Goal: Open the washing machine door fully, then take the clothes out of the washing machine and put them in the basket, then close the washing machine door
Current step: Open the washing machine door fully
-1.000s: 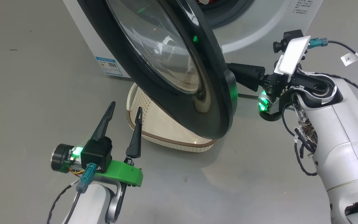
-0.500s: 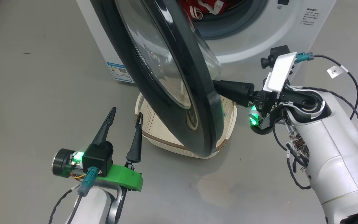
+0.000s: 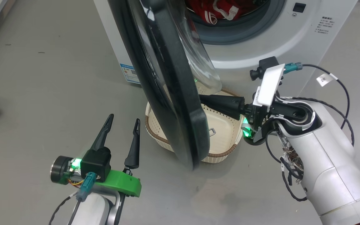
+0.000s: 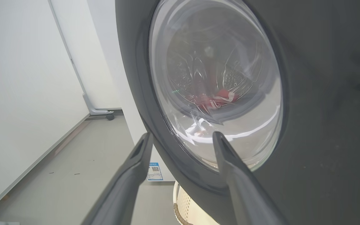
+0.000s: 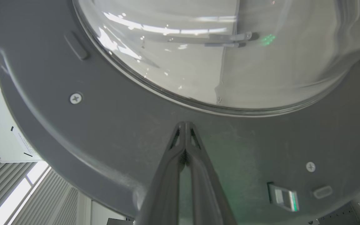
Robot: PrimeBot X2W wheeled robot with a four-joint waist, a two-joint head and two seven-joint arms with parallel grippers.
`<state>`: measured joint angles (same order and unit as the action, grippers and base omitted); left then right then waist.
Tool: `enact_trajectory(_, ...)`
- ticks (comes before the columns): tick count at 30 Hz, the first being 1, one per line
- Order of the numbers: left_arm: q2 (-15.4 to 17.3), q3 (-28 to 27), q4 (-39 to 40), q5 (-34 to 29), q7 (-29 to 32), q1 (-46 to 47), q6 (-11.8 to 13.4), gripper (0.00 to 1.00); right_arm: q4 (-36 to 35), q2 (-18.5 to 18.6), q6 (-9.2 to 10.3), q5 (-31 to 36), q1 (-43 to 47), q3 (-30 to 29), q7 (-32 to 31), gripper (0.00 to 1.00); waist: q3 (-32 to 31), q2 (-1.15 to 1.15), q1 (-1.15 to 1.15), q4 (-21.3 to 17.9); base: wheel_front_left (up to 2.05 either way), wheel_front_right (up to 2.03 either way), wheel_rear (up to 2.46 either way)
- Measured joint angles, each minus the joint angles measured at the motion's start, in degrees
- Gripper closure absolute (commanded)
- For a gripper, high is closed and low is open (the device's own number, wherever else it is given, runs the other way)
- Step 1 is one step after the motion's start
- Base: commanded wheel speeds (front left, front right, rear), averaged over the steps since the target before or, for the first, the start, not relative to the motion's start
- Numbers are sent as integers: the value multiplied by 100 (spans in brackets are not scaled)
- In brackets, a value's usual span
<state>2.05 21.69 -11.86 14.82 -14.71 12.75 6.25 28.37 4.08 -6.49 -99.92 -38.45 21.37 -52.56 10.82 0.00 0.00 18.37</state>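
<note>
Two pincers, two states.

Right pincer (image 5: pixel 184 125): fingers pressed together, holding nothing. The tips appear to rest against the grey inner ring of the washing machine door (image 3: pixel 167 93), just below its clear glass bowl (image 5: pixel 214 62).

Left pincer (image 3: pixel 123 118): spread wide, empty, on the door's outer side. It is near the black rim, and no contact shows.

Layout: the door stands edge-on between the two pincers, swung partly out from the washing machine (image 3: pixel 292 40). The basket (image 3: pixel 217 154) sits on the floor beneath the right pincer. The clothes (image 3: pixel 217 9) lie in the drum, above and beyond the right pincer.

Handling (judgement):
- Door: rigid and hinged, so it will swing rather than lift. The glossy rim looks slippery to pinch. Closed tips pushing on the matte ring should hold better than on the bulging glass, where they could skid.
- Clothes: soft, limp and light. Pinch a raised fold or the white trim, and expect trailing cloth to drag on the gasket.
</note>
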Motion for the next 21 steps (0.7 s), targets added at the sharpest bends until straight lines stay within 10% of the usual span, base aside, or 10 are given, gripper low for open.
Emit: enact_trajectory(21,4,-81,104,-1,0,-106,2,0,-457,-32,-18,-563,422,59,656,100,25,0,0,-2,0,0,0)
